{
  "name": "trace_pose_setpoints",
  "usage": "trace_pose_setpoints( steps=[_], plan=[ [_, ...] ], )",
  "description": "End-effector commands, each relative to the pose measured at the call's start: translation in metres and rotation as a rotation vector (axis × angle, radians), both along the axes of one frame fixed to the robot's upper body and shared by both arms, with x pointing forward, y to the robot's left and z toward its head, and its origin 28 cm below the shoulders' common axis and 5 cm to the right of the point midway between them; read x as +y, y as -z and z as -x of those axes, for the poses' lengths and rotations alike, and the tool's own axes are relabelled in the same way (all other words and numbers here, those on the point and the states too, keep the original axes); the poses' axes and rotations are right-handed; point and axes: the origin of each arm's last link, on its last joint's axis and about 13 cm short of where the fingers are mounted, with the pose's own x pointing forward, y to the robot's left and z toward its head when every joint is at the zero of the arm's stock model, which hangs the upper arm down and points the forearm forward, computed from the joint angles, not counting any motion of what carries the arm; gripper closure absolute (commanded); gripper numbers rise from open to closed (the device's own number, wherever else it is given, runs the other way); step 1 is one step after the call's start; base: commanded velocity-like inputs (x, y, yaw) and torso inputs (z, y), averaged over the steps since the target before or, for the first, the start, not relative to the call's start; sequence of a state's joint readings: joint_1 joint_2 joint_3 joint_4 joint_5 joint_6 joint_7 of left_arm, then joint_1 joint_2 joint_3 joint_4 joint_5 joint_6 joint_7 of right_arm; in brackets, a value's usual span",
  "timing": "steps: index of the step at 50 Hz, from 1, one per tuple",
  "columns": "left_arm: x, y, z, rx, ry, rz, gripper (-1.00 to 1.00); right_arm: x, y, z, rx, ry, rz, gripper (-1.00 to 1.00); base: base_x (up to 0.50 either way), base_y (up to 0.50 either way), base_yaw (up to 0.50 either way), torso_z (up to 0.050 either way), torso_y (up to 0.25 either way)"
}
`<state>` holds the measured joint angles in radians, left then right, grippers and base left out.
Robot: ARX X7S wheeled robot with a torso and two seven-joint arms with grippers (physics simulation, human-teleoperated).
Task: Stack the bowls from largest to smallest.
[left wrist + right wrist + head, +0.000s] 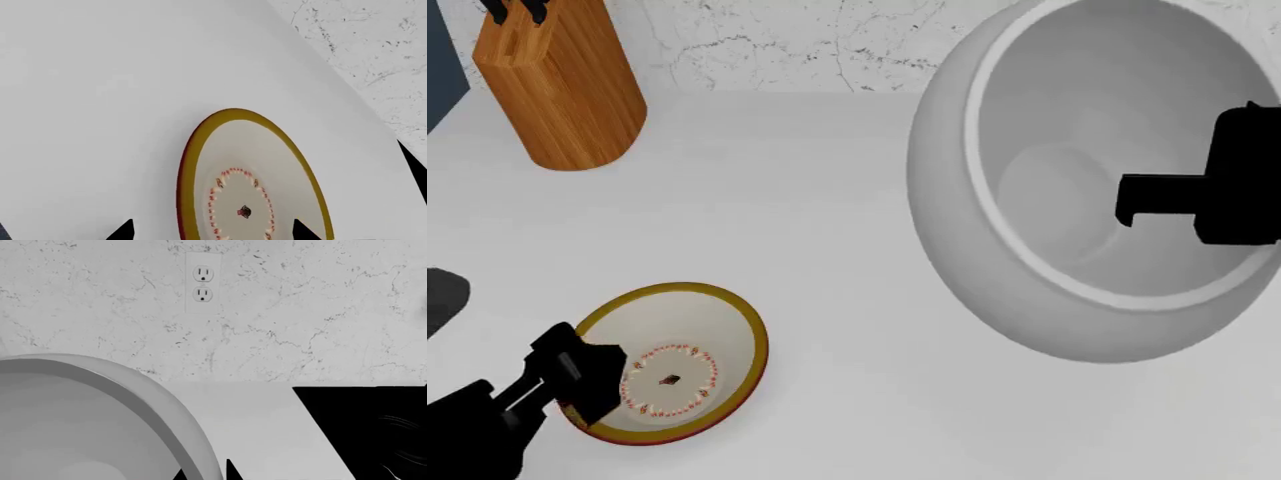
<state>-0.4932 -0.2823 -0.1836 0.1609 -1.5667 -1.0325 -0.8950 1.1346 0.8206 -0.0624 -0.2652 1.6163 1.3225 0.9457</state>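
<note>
- Standing at the far left of the white counter [827, 200] is a wooden knife block [561, 85], well apart from both bowls; a marbled wall [787, 45] runs behind it.
- Nearer the robot, the small bowl [674, 375] with the yellow rim and red-dotted ring sits upright on the counter.
- The left gripper [577, 380] is at that bowl's rim on the robot's side; in the left wrist view its two fingertips [123, 231] stand wide, one outside the rim and one over the bowl's inside.
- To the right, the pale grey bowl [1068, 180] is lifted and tilted, its opening facing the head camera.
- The right gripper [1154, 195] pinches its rim, one finger inside; the right wrist view shows fingertips [230, 471] close on either side of the wall.
- Behind it on the wall is an outlet [203, 282]; a black cooktop [367, 430] lies at the right.
</note>
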Motion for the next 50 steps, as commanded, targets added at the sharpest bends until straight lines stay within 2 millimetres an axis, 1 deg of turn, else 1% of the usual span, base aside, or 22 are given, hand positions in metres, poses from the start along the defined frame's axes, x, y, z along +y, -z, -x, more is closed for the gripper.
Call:
trace_pose_setpoints(
  steps=[1,11,20,25,32,33,46,48,49,50],
  plan=[
    [-0.008,0.010,-0.011,0.023,0.022,0.003,-1.00,-0.004,0.000,-0.001,-0.004,0.013,0.006,1.00,0.00,0.00,0.00,0.000,0.000],
    [-0.012,0.017,-0.018,0.042,0.035,0.013,-1.00,-0.003,0.000,-0.003,0.001,0.017,0.010,1.00,0.00,0.00,0.00,0.000,0.000],
    [-0.020,0.022,-0.022,0.055,0.062,0.013,-1.00,-0.002,0.001,0.000,0.004,0.027,0.007,1.00,0.00,0.00,0.00,0.000,0.000],
    [-0.023,0.024,-0.022,0.060,0.075,0.016,-1.00,-0.001,0.001,0.001,0.005,0.028,0.007,1.00,0.00,0.00,0.00,0.000,0.000],
    [-0.021,0.024,-0.021,0.058,0.064,0.020,-1.00,0.000,0.002,0.000,0.008,0.022,0.006,1.00,0.00,0.00,0.00,0.000,0.000],
    [-0.020,0.024,-0.021,0.057,0.059,0.018,1.00,0.000,0.002,0.000,0.009,0.021,0.005,1.00,0.01,0.00,0.00,0.000,0.000],
    [-0.018,0.019,-0.018,0.034,0.039,0.025,1.00,-0.003,0.003,0.002,0.006,0.022,-0.001,1.00,0.00,0.00,0.00,0.000,0.000],
    [-0.017,0.016,-0.018,0.019,0.036,0.030,1.00,-0.004,0.006,0.002,0.005,0.024,-0.007,1.00,0.00,0.00,0.00,0.000,0.000],
    [-0.017,0.013,-0.018,0.001,0.030,0.052,1.00,-0.005,0.008,0.002,0.004,0.024,-0.009,1.00,0.00,0.00,0.00,0.000,0.000],
    [-0.016,0.009,-0.017,-0.033,0.034,0.039,1.00,-0.006,0.009,0.003,0.000,0.028,-0.014,1.00,0.00,0.00,0.00,0.000,0.000]
  ],
)
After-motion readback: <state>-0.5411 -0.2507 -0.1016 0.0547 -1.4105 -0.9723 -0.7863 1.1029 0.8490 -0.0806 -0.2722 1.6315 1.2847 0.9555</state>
